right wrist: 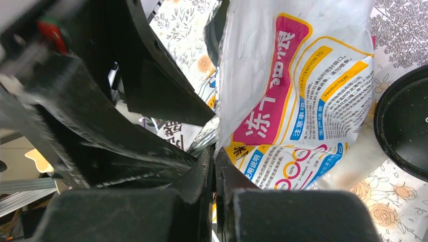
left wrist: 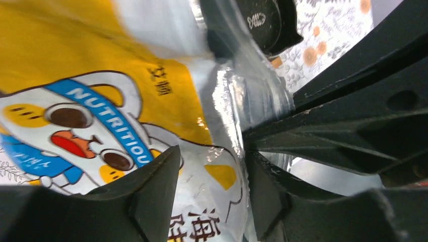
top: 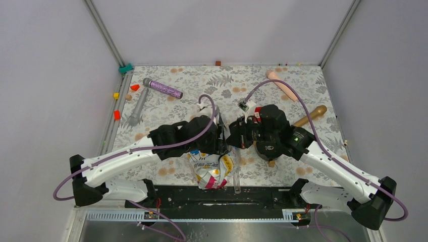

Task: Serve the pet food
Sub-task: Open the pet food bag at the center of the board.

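We are not seeing any of the pet food itself (we are judging it to be sealed inside). What we are seeing is the yellow, white and pink foil bag printed with a cartoon cat (top: pixel 209 174). It is sitting crumpled at the near edge of the floral-patterned surface (top: pixel 227 85), between the two arm bases and just below both wrists.

The right gripper (right wrist: pixel 213 151) is pinching the bag's silvery crimped edge, its fingers pressed together on the film. The left gripper (left wrist: pixel 212 154) is hanging over the printed face with its fingers spread apart, the bag's side edge showing between them, and they are not clamping anything. A round black dish (right wrist: pixel 404 121) is lying just beside the bag.

We are expecting the bag to handle as a light, soft and slippery thing. The film will be crumpling under pressure and the loose pieces inside will be shifting its weight. The flat crimped seam at the top is looking like the best hold, with the left fingers taking it close beside the right ones. A grip on the body would only be squashing the contents.
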Motion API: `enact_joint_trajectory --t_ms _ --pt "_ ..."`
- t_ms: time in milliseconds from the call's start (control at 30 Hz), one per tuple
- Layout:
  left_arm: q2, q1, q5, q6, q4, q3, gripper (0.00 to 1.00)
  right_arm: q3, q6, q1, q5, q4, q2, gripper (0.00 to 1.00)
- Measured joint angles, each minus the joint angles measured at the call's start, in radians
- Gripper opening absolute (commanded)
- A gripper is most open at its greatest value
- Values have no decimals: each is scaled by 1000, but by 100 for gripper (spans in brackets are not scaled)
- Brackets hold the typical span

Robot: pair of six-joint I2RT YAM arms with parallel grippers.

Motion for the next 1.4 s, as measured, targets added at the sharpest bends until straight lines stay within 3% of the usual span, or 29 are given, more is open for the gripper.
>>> enact_joint_trajectory --t_ms 33,67,100,133,400,633,767,1000,1167,1400 --pt "18 -10 6 1 0 2 34 0 0 0 0 3 0 0" --pt "34 -15 10 0 0 5 14 0 -1 0 0 0 0 0" --pt "47 -21 11 1 1 9 1 0 -1 0 2 -9 0 0" --pt "69 -29 14 5 -3 17 0 0 -4 0 5 -15 0 0" --pt "94 -55 -113 -11 -137 89 0 47 -57 3 97 -93 -6 0" --pt "-96 -60 -310 -82 -324 93 0 122 -111 10 407 -252 -30 0" --pt "-201 -35 -352 -101 -380 93 0 126 -113 26 498 -291 -35 0" --pt "-239 68 -344 -112 -367 75 0 134 -117 43 488 -267 -35 0" --pt "-251 164 -329 -60 -332 50 0 134 -140 40 380 -218 -21 0" --pt "-179 353 -349 39 -309 60 0 281 -167 22 269 -194 164 0"
